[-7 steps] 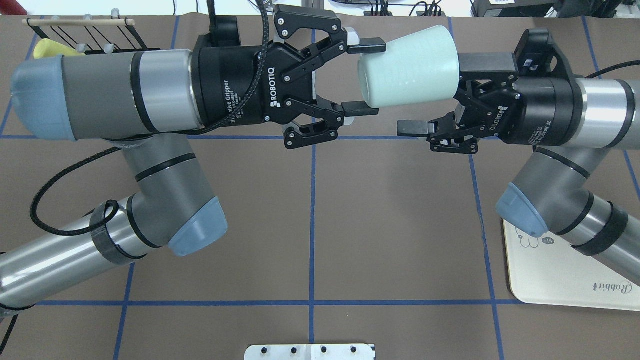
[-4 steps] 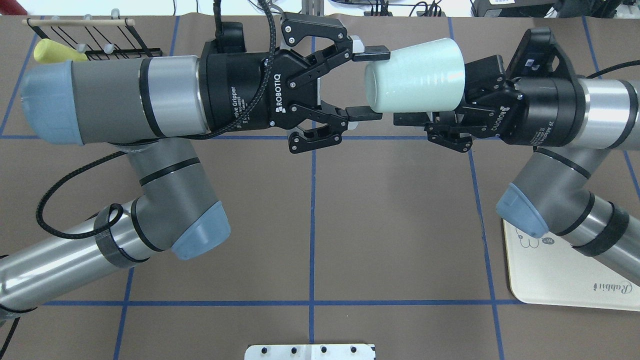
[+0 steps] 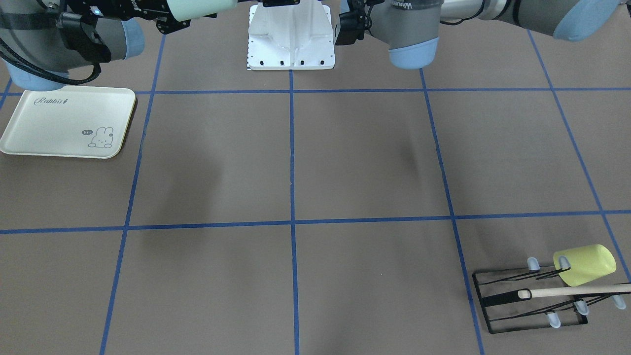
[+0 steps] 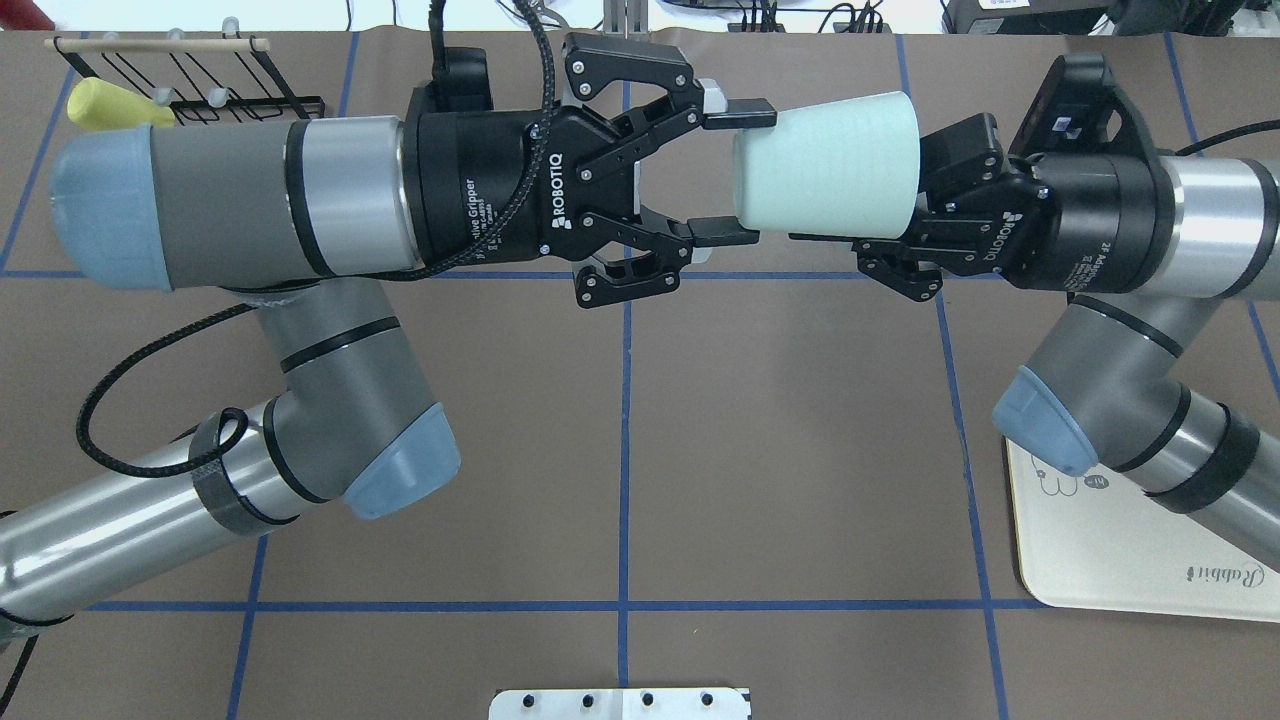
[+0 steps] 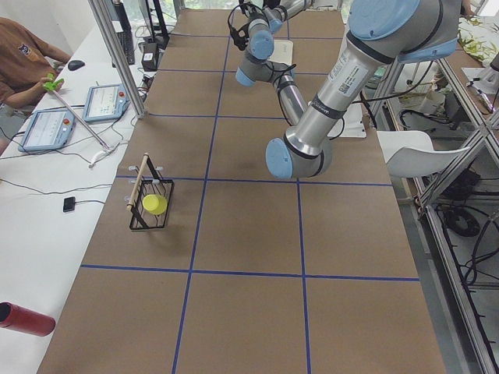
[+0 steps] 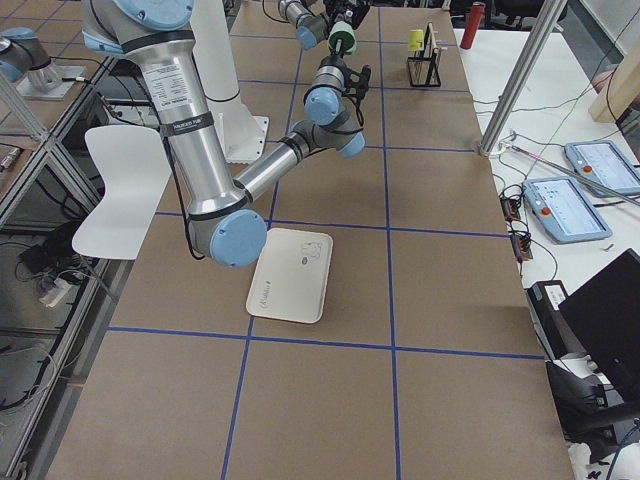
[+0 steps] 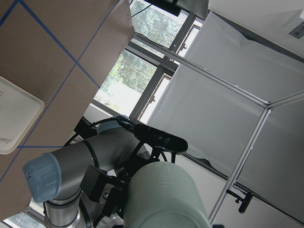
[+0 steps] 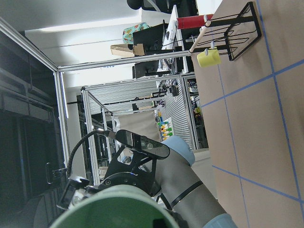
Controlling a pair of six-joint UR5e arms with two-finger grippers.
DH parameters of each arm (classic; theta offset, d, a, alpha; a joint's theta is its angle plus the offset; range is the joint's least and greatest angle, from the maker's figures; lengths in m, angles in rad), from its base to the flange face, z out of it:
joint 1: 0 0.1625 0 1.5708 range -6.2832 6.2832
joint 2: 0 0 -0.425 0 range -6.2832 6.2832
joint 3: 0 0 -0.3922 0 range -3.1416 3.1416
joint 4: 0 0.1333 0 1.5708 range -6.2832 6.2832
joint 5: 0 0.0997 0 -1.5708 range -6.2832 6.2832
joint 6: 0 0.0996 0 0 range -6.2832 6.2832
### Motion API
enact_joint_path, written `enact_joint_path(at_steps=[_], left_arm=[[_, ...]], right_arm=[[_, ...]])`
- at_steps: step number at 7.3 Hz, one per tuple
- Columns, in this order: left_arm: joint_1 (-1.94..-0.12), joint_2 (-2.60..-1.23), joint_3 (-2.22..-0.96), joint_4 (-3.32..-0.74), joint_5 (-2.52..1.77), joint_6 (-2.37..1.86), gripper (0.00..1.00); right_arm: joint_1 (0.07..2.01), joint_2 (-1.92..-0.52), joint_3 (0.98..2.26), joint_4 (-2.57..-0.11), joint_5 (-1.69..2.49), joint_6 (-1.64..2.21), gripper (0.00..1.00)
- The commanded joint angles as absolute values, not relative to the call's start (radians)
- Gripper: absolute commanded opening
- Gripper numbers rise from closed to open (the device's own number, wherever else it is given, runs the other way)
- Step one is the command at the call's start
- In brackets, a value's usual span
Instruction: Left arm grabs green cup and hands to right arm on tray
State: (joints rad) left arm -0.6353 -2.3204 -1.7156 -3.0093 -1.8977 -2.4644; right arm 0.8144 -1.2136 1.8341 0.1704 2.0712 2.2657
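The pale mint-green cup [image 4: 825, 165] lies on its side in the air between the two grippers, high above the table's far middle. My left gripper [image 4: 735, 172] has a finger on each side of the cup's base end and grips it. My right gripper [image 4: 880, 195] is shut on the cup's mouth end, with one finger along the outside of the lower wall and the other at the mouth. The cup also shows in the front view [image 3: 197, 9], the left wrist view [image 7: 166, 199] and the right wrist view [image 8: 114, 209]. The cream rabbit tray [image 4: 1120, 540] lies bare under the right arm.
A black wire rack [image 3: 527, 301] with a wooden bar holds a yellow-green cup [image 3: 584, 265] at the far left corner of the table [image 4: 110, 100]. The white robot base plate [image 3: 291, 34] sits at the near middle edge.
My right gripper has closed from wide open onto the cup's mouth end. The cup and my left gripper have shifted slightly right and down, and the cup now lies more level.
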Motion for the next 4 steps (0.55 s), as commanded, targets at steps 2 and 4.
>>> enact_joint_path(at_steps=[2,4], left_arm=[[-0.653,-2.26,-1.749,-3.011,-1.907,-2.439,1.0],[-0.713,-2.173,-1.782,-3.008,-1.966,-2.358,1.0]], right_arm=[[0.821,-1.223,1.838,0.172,2.069,2.267,0.0],[0.863,-1.28,1.838,0.172,2.08,2.275,0.0]])
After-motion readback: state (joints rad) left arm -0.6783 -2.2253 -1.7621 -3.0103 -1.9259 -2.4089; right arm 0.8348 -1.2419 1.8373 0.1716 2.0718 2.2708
